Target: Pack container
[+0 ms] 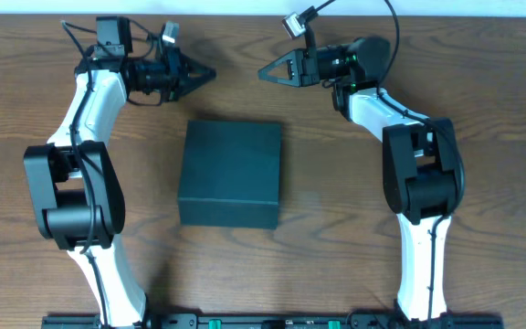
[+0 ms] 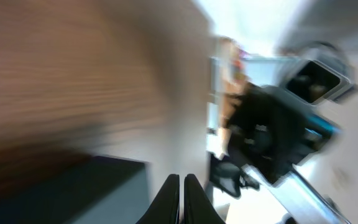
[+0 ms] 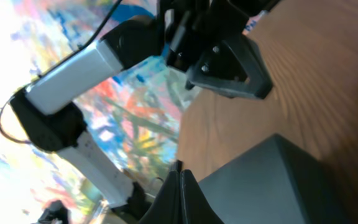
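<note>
The left gripper (image 1: 208,75) has its fingers pressed together on nothing, and the right gripper (image 1: 265,72) is likewise closed and empty. Both hang above the table (image 1: 336,228), beyond the far edge of the container (image 1: 230,174), well apart from it. The left is out past the left half of the container's far edge and the right past its right half, tips pointing at each other across the gap. The container lies flat between the two arms with its lid down. Its top is one plain dark face, and no view shows which edge is the hinge or where the flap's free lip runs. The step in hand looks like drawing both arms back from the shut container. To open the lid well, one gripper should part its fingers before it descends. It should then come in low at the container's free edge and catch the lip without pushing down on the top. The other gripper should brace the container's opposite wall, since a light cardboard box is likely to slide on the wood.
</note>
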Available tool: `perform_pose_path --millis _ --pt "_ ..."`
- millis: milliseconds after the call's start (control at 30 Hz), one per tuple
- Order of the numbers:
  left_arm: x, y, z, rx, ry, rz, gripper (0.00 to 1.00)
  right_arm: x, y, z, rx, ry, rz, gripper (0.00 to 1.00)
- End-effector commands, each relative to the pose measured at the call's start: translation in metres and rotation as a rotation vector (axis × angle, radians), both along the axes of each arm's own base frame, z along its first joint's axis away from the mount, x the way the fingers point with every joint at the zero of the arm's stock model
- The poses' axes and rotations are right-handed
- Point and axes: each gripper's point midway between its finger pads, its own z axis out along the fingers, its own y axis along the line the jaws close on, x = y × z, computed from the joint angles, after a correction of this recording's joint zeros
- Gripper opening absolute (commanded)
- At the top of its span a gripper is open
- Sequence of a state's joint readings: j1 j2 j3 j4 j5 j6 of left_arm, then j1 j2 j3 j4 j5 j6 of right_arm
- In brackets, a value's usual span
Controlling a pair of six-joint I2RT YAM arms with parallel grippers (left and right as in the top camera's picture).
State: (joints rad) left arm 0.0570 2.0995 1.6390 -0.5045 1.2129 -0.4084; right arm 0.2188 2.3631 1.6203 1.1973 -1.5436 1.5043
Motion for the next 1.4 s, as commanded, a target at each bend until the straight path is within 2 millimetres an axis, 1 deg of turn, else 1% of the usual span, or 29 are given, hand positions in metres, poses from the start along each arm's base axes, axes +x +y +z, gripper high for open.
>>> perform_pose_path --millis 0,67,100,133,200,267,333,400,533,600,700,767,833,967,1100,1200,1267,1333,1367 --pt "0.014 0.024 -0.026 0.244 0.005 0.119 0.06 0.017 -0.003 -0.012 0.035 -0.166 -0.065 0.02" --pt "0.015 0.03 -0.033 0.291 0.021 0.142 0.06 0.036 -0.003 -0.03 0.008 -0.115 -0.157 0.02" --pt "0.016 0.031 -0.035 0.307 0.021 0.149 0.06 0.051 -0.005 -0.046 -0.033 -0.062 -0.244 0.02" --pt "0.017 0.033 -0.036 0.321 0.022 0.156 0.06 0.061 -0.007 -0.058 -0.069 -0.026 -0.309 0.02" --pt "0.018 0.036 -0.039 0.344 0.028 0.172 0.06 0.076 -0.012 -0.073 -0.122 0.011 -0.403 0.02" --pt "0.018 0.039 -0.041 0.368 0.034 0.188 0.06 0.085 -0.017 -0.074 -0.133 0.011 -0.452 0.02" --pt "0.02 0.047 -0.041 0.422 0.032 0.218 0.06 0.093 -0.023 -0.071 -0.137 0.007 -0.489 0.02" --pt "0.021 0.056 -0.035 0.475 0.015 0.253 0.06 0.105 -0.031 -0.07 -0.156 0.024 -0.538 0.02" --pt "0.024 0.072 -0.005 0.567 -0.065 0.328 0.06 0.13 -0.055 -0.079 -0.251 0.044 -0.669 0.02" --pt "0.022 0.077 0.018 0.594 -0.127 0.347 0.06 0.141 -0.069 -0.089 -0.346 0.057 -0.747 0.02" --pt "0.014 0.078 0.051 0.617 -0.218 0.347 0.06 0.152 -0.095 -0.108 -0.562 0.039 -0.854 0.02" --pt "0.006 0.083 0.065 0.663 -0.258 0.348 0.06 0.153 -0.111 -0.109 -0.704 0.015 -0.883 0.02" --pt "-0.003 0.089 0.072 0.708 -0.268 0.35 0.06 0.149 -0.115 -0.1 -0.774 -0.011 -0.861 0.02" --pt "-0.029 0.085 0.082 0.76 -0.295 0.27 0.06 0.132 -0.117 -0.064 -0.852 -0.044 -0.777 0.02" --pt "-0.05 0.076 0.09 0.798 -0.34 0.179 0.06 0.107 -0.12 -0.025 -0.907 -0.072 -0.705 0.02" --pt "-0.065 0.067 0.097 0.818 -0.375 0.115 0.06 0.085 -0.13 0.004 -0.989 -0.118 -0.684 0.02" --pt "-0.075 0.063 0.102 0.832 -0.4 0.076 0.06 0.07 -0.136 0.024 -1.045 -0.169 -0.679 0.02" --pt "-0.085 0.061 0.108 0.843 -0.424 0.05 0.06 0.058 -0.14 0.048 -1.056 -0.209 -0.701 0.02" --pt "-0.091 0.061 0.115 0.842 -0.433 0.054 0.06 0.049 -0.142 0.067 -1.049 -0.248 -0.713 0.02"
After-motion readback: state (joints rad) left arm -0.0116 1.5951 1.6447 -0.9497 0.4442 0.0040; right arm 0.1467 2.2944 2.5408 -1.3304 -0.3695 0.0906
